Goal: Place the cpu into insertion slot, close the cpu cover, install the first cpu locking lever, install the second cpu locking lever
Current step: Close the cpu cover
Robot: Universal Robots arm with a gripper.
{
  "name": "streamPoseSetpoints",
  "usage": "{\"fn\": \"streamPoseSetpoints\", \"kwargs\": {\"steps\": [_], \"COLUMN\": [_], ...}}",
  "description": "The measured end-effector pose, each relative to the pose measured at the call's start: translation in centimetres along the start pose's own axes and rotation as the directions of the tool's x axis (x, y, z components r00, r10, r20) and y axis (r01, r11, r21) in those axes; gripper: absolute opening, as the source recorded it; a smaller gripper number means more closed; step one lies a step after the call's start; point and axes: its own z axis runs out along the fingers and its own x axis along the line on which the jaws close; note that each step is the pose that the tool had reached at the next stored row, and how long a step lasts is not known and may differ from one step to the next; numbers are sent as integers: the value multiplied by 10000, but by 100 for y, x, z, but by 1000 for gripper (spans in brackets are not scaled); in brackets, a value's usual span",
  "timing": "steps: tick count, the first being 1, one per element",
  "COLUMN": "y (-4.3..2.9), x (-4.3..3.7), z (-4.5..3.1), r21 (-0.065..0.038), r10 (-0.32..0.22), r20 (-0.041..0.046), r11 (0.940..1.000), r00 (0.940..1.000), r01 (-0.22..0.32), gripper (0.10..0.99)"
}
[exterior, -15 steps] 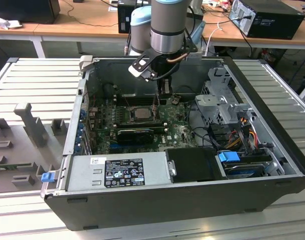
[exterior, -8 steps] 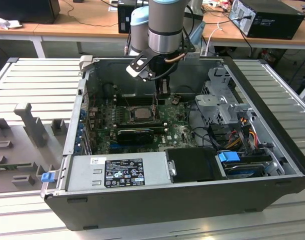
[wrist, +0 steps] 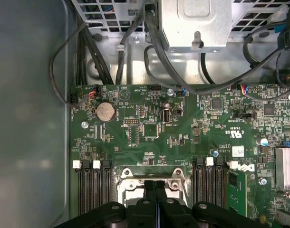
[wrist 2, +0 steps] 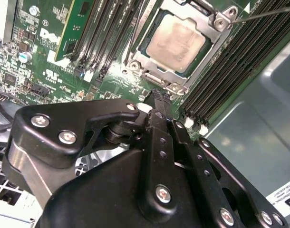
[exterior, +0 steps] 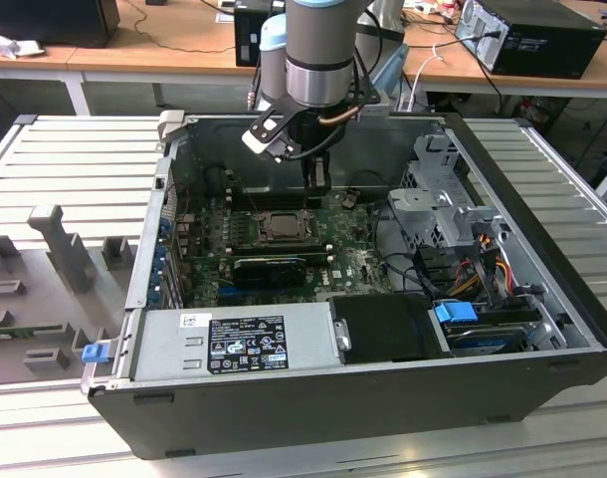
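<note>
- I'm holding the fingers (wrist 2: 159, 118) clenched tip to tip. Both wrist views show the two black tips pressed together with nothing between them, so I'm carrying nothing.
- The cpu (wrist 2: 182, 42) is not in my grip. It lies flat in the insertion slot (exterior: 281, 225), just ahead of the fingertips, with its pale metal top facing up.
- The cpu cover (wrist 2: 202, 61) looks folded down around it, its window framing the chip. I read that as the chip seated and the plate lowered to press its edges evenly.
- In the exterior view the fingers (exterior: 316, 177) hang just above the edge of the insertion slot, inside the open computer case (exterior: 542, 199). The case lies on its side on the table (exterior: 75, 159), which turns the board up towards me.
- A thin metal rod (wrist 2: 264, 13) runs out from the slot's corner, beyond the fingertips. I take it for one of the locking levers, but I can't tell whether it's hooked down.
- Closed tips make a narrow pusher, which I judge suits lever work in this tight spot. The memory slots (wrist 2: 230, 71) flank the insertion slot on either side of the fingers.
- The tips are near the slot's rim. I can't tell whether they touch it, because the fingers themselves hide the spot.
</note>
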Motion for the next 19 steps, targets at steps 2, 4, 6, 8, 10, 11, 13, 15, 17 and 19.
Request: {"fn": "streamPoseSetpoints", "kwargs": {"steps": [2,4,6,8,10,11,13,15,17,19], "y": [-5,-15,-36,-69,-119,-160,-285,-355,-415,-430], "x": [0,0,-1,-2,-3,-4,-6,-7,-8,-8], "z": [9,34,83,116,159,175,180,177,174,173], "r21": [-1,0,0,1,1,1,6,6,6,6], "r10": [0,4,3,3,2,-5,-19,-22,-23,-23], "r20": [-5,-46,-81,-80,-81,-81,-83,-83,-83,-82], "r11": [10000,10000,10000,10000,10000,10000,10000,10000,10000,10000], "r00": [10000,10000,10000,10000,10000,10000,10000,10000,10000,10000], "r01": [0,-4,-3,-3,-2,5,19,22,23,23], "gripper": [106,106,106,106,106,106,106,106,106,106]}}
